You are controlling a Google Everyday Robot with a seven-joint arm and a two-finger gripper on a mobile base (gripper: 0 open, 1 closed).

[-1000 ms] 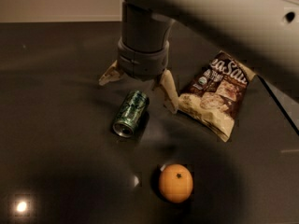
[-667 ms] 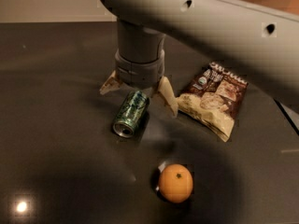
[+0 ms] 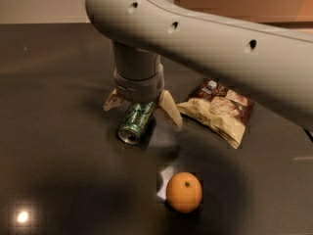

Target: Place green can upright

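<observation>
The green can point(image 3: 135, 122) lies on its side on the dark table point(image 3: 54, 106), its silver end facing the front left. My gripper point(image 3: 142, 112) hangs straight down over the can's far end, open, with one pale finger point(image 3: 113, 101) to the can's left and the other finger point(image 3: 168, 111) to its right. The can's far end is hidden under the wrist. The fingers straddle the can without closing on it.
An orange point(image 3: 184, 192) sits in front of the can, to the right. A brown and cream snack bag point(image 3: 218, 109) lies to the right of the gripper. My grey arm point(image 3: 220, 48) spans the upper right of the view.
The gripper has moved mostly straight down over the can's far end, so its fingers now straddle the can. The can, orange and bag have not moved.
</observation>
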